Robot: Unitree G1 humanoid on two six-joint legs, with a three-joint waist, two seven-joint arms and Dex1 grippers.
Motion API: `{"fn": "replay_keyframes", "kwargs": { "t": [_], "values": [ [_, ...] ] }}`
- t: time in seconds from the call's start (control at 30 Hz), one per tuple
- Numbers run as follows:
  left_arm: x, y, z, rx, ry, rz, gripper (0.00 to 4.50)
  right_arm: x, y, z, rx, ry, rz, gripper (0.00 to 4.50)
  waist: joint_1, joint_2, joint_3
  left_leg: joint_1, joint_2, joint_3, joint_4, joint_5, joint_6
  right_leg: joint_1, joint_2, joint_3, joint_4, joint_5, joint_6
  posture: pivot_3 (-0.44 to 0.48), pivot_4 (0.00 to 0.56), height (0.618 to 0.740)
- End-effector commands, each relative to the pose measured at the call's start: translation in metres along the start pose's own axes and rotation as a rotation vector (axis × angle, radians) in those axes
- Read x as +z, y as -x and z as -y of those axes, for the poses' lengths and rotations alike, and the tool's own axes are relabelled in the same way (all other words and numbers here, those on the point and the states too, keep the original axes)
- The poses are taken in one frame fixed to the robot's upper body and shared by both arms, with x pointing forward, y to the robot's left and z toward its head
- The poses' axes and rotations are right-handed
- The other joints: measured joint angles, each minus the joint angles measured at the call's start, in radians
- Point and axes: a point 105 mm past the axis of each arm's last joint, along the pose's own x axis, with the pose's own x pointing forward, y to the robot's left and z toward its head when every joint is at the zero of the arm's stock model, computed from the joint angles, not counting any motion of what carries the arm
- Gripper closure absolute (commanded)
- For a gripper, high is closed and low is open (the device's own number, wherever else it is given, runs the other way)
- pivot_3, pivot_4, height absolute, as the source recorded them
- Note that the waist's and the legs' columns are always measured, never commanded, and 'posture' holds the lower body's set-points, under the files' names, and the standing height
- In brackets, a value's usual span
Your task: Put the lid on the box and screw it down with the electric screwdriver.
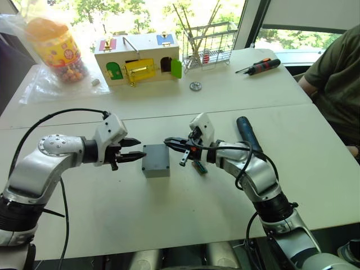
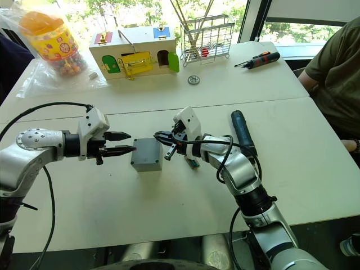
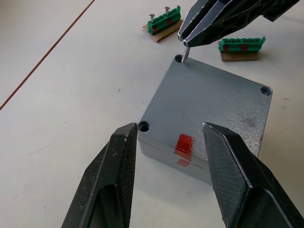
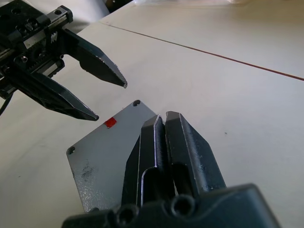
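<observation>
The grey box [image 1: 156, 163] stands mid-table with the lid [image 3: 209, 99] seated on it; a red mark [image 3: 185, 144] crosses their seam. My left gripper [image 1: 138, 149] is open just left of the box, its fingers [image 3: 116, 161] level with the marked side and not touching. From the right, my right gripper [image 1: 167, 142] is shut on a small screw [image 3: 186, 52], held tip-down at a far corner hole of the lid. The electric screwdriver [image 1: 247, 133] lies on the table beside my right forearm.
Two green screw holders [image 3: 165, 23] [image 3: 241, 46] lie just right of the box. Along the far edge are a wooden latch box [image 1: 138, 59], a wire basket [image 1: 208, 45], a candy jar [image 1: 56, 48] and a hand screwdriver [image 1: 260, 66]. A person [image 1: 332, 73] sits at the right.
</observation>
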Motion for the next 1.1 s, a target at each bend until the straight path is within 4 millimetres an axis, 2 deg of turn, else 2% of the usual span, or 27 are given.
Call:
{"fn": "replay_keyframes", "kwargs": {
  "t": [0.03,0.53,1.1],
  "values": [
    [0.0081,0.0010,0.0009,0.001,-0.025,0.025,2.29,0.0069,0.0004,-0.0009,0.000,0.020,0.034,4.41,0.000,0.000,0.000,0.000,0.000,0.000,0.000,0.000,0.000,0.000,0.000,0.000,0.000,0.000,0.000,0.000,0.150,0.740],
    [0.0085,-0.0018,0.0008,0.000,-0.030,0.027,2.29,0.0002,-0.0018,0.0027,-0.025,0.012,0.021,4.41,0.000,0.000,0.000,0.000,0.000,0.000,0.000,0.000,0.000,0.000,0.000,0.000,0.000,0.000,0.000,0.000,0.150,0.740],
    [0.0082,-0.0033,0.0012,0.001,-0.032,0.030,2.29,0.0025,0.0010,0.0082,-0.039,0.004,0.026,4.41,0.000,0.000,0.000,0.000,0.000,0.000,0.000,0.000,0.000,0.000,0.000,0.000,0.000,0.000,0.000,0.000,0.150,0.740]
  ]
}}
